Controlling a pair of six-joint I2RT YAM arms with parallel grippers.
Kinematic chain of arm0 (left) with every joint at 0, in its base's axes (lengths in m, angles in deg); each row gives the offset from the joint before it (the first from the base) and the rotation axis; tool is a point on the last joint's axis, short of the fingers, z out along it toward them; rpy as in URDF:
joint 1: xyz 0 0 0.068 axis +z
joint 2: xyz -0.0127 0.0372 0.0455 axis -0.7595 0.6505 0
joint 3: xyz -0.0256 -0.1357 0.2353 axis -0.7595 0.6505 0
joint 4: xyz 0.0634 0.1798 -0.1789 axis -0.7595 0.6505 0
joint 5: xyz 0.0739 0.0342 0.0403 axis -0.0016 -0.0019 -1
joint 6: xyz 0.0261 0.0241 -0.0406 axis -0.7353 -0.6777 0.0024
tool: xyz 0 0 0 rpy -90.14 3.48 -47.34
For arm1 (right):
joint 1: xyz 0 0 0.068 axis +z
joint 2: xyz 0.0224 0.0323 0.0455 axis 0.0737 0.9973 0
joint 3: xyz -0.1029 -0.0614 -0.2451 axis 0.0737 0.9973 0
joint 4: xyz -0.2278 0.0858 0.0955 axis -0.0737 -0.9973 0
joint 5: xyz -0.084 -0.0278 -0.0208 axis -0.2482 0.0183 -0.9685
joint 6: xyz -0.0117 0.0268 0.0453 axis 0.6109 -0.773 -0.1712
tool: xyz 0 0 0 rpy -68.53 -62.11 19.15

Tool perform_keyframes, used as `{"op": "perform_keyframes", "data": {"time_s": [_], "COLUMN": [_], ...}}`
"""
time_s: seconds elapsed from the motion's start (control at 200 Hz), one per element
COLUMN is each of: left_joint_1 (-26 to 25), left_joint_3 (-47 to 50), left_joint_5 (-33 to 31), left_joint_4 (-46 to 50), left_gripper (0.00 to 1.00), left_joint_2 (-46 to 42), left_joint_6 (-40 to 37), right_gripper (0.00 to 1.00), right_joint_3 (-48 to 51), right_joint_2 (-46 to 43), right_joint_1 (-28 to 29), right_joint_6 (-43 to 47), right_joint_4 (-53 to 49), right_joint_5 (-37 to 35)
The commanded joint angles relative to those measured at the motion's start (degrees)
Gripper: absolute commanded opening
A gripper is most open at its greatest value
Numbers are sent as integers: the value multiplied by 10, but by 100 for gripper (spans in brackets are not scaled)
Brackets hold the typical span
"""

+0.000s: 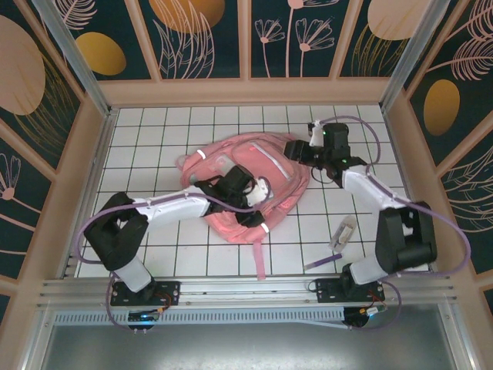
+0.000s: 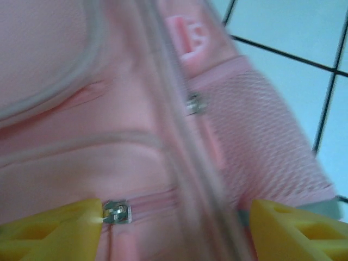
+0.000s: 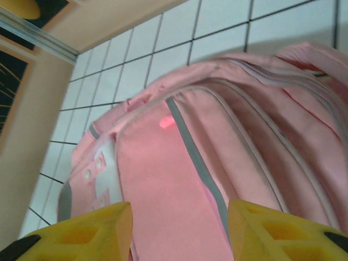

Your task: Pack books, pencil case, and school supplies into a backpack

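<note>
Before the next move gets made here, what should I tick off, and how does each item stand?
1. Left gripper open above the pink backpack: ok.
2. Zipper pull lined up for a grasp: ok. It sits right beside one yellow finger, not pinched.
3. Right gripper open and holding nothing, at the backpack's far right edge: ok.
4. Backpack compartment opened enough to load: not ok. No gap shows along the seams in the wrist views.
5. Pencil case and purple pen packed: not ok. Both lie on the table, right of the backpack.
</note>
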Motion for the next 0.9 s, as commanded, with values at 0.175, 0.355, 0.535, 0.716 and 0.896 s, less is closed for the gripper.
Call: {"op": "perform_keyframes", "data": {"time_s": [0.175,0.355,0.535,0.716,0.896], "left_joint_1": [-19,-19,8,50,67], "left_joint_3": [-14,10,0,16,26], "left_joint_5": [-141,-83,24,108,182], "left_joint_4": [-38,-54,-67,-101,-126], "left_gripper": [57,12,0,0,0], "left_joint_2": [71,40,-3,-23,-19], "left_joint_6": [61,35,40,75,100], "right_gripper": [49,44,38,35,43], "right_joint_3": [64,85,80,74,61], "right_joint_2": [-62,-36,-12,31,37], "right_joint_1": [6,21,73,95,110], "right_joint_6": [20,45,83,75,75], "right_joint_4": [-187,-214,-186,-147,-134], "right_joint_5": [-7,113,122,132,119]}}
